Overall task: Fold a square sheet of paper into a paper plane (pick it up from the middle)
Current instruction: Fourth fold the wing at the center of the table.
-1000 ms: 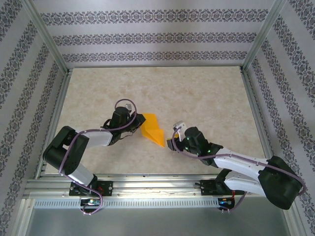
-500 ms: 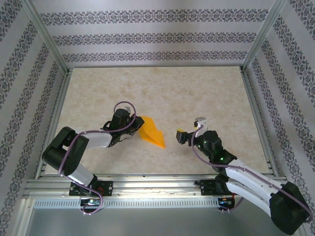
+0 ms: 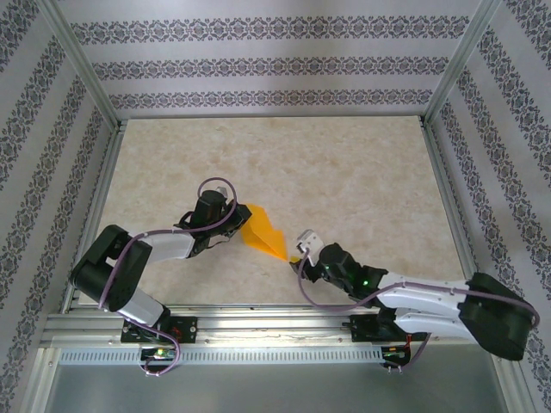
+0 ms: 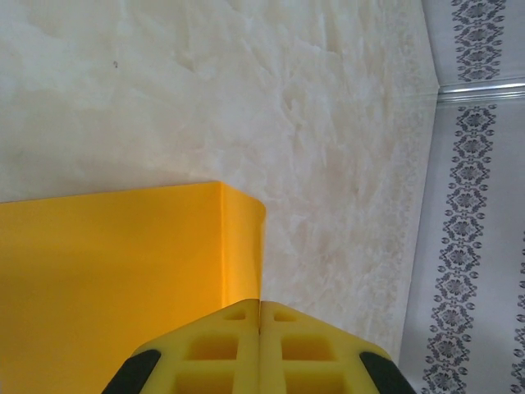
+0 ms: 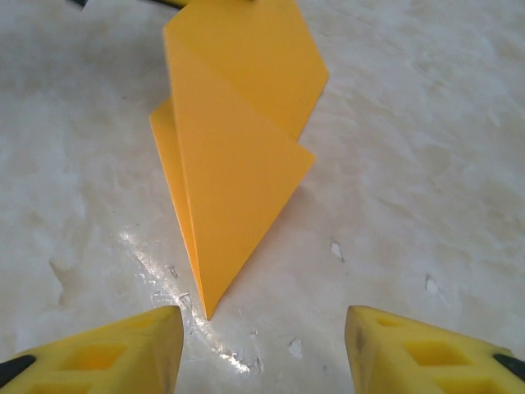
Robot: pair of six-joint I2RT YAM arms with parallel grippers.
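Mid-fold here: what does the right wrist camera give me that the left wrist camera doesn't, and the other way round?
Right wrist: the pointed tip and layered flaps of the folded orange paper, with the right pincer open and the tip just ahead between its fingers. Left wrist: the left pincer shut on the paper's blunt folded corner, plus the patterned wall at the table's edge. Both: the orange paper held over the marbled table.

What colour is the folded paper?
The folded paper is plain bright orange, with no pattern. It shows best in the right wrist view.
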